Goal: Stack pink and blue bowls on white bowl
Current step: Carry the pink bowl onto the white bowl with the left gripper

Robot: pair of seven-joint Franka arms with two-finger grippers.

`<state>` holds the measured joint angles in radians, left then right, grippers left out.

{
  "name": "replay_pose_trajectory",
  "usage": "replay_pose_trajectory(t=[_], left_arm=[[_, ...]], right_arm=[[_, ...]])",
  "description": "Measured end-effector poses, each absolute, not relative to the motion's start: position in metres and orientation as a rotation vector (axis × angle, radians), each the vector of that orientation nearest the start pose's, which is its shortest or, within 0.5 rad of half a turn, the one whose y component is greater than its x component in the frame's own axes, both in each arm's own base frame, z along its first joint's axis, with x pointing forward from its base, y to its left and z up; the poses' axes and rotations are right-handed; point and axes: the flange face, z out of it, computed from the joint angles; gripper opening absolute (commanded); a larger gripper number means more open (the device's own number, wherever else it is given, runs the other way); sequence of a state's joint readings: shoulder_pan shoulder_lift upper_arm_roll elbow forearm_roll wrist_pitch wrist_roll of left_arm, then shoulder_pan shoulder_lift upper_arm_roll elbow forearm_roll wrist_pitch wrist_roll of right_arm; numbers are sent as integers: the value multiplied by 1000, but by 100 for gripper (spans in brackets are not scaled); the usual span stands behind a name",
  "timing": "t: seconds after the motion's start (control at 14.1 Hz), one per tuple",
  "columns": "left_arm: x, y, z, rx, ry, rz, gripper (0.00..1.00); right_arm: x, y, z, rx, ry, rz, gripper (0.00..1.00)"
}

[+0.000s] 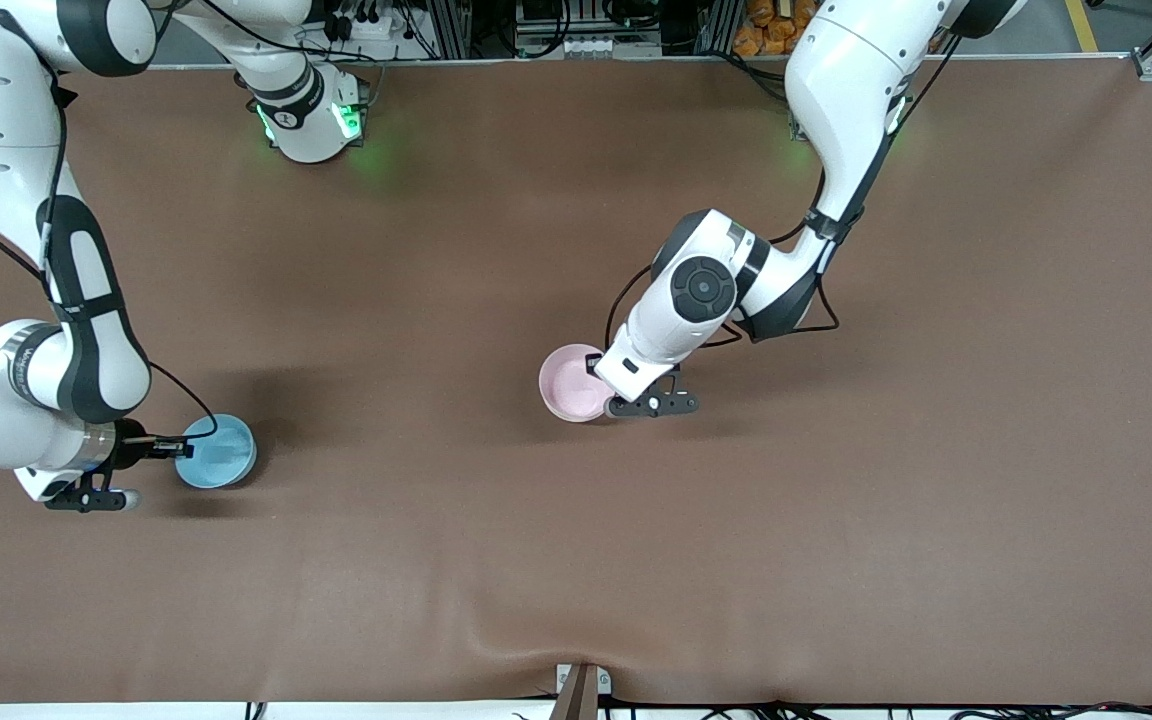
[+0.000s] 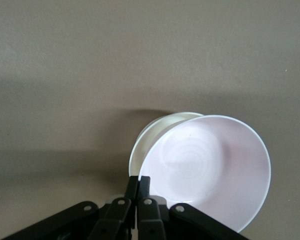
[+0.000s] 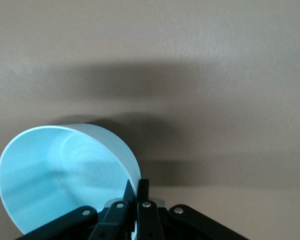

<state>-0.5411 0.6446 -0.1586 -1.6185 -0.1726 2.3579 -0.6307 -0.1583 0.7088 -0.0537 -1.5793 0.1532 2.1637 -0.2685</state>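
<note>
The left gripper (image 2: 138,187) is pinching the rim of the pink bowl (image 1: 572,383) between fully closed fingers, near the middle of the tabletop (image 1: 576,560). In the left wrist view the pink bowl (image 2: 210,167) is tilting over the white bowl (image 2: 160,131), whose rim is peeking out just past the fingers, so it is not yet nested. The right gripper (image 3: 138,189) is clamping the wall of the blue bowl (image 3: 65,175), one finger inside and one outside, at the right arm's end of the tabletop; that blue bowl (image 1: 217,451) is sitting well apart from the other two.

To do this step well, the left fingers should be levelling the pink bowl and centring it over the white one before letting go, since a tilted release could tip it off. The right fingers should be lifting straight up, keeping the thin rim from slipping.
</note>
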Motion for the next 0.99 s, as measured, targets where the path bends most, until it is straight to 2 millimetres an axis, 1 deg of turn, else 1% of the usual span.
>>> replay_pose_trajectory(t=[0.14, 0.21, 0.35, 0.43, 0.5, 0.64, 0.71, 0.85, 0.99], left_arm=[[543, -442, 256, -3365, -141, 113, 0], [543, -441, 251, -3362, -144, 117, 0], [542, -439, 240, -3364, -153, 106, 0], [542, -439, 236, -3365, -156, 101, 0], [542, -439, 233, -3366, -159, 98, 17], [543, -439, 230, -3371, -164, 86, 100], [544, -438, 230, -3373, -169, 80, 100], [550, -436, 235, -3382, -181, 57, 100], [558, -435, 247, -3397, -192, 19, 100]], right_arm=[[683, -127, 231, -3026, 20, 94, 0], [688, -121, 245, -3023, 7, 60, 0], [693, -109, 281, -3014, -12, -2, 0], [694, -100, 296, -2985, 4, -14, 0], [694, -88, 307, -2947, 33, -20, 0], [694, -59, 321, -2911, 81, -2, 0], [694, -42, 327, -2902, 102, 20, 0], [692, -2, 335, -2895, 140, 65, 0], [690, 47, 340, -2892, 192, 93, 0]])
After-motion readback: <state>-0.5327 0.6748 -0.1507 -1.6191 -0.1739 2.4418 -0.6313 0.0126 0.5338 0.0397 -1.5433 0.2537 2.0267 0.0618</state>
